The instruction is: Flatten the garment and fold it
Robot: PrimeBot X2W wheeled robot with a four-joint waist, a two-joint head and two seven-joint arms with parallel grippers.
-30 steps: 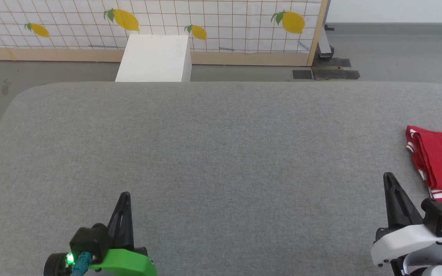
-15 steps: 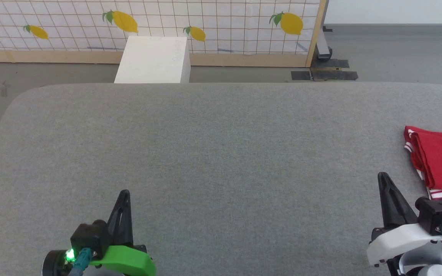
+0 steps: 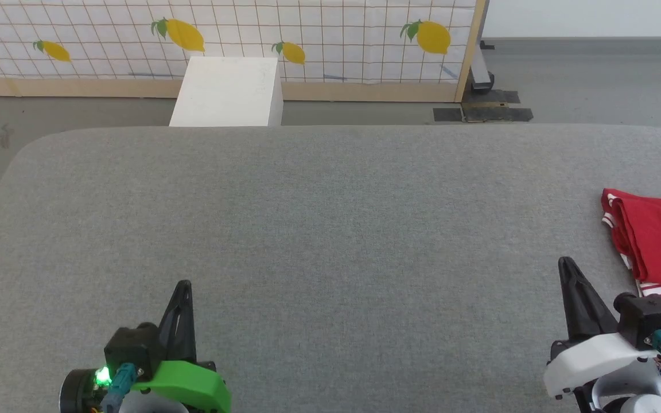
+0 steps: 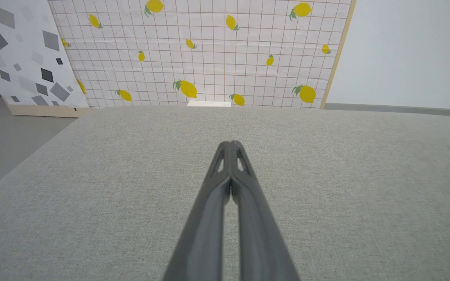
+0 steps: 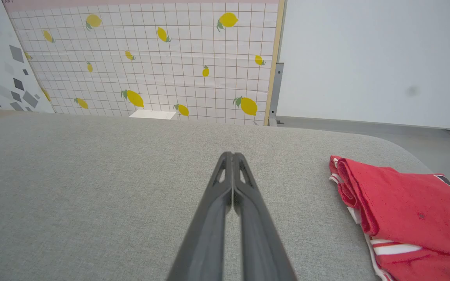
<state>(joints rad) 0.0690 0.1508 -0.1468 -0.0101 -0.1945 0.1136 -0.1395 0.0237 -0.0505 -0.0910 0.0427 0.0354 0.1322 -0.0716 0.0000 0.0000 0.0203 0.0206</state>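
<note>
Garment (image 3: 657, 241) is at the right edge of the counter (image 3: 330, 218), and the head view's right border cuts it off. It's bunched and doubled over on itself rather than spread flat. Red body up top, with red-and-white striped trim showing at the far left corner and along the near side. In the right wrist view the garment (image 5: 397, 207) sits right of the fingers, with a bit of dark lettering at the frame edge.

Right gripper (image 3: 564, 265) is just left of the garment with bare counter between them, no contact. Its fingers (image 5: 244, 203) are pressed together tip to tip and hold nothing.

Left gripper (image 3: 183, 287) is at the lower left, well apart from the garment, over bare grey counter. Its fingers (image 4: 213, 203) are also fully closed and empty. Green LED lit on its wrist.

Behind the counter there's a white box (image 3: 224, 92) on the floor (image 3: 594, 80), in front of a lemon-print grid panel (image 3: 319, 34). Black tape patches (image 3: 482, 113) lie by the panel's right post.
</note>
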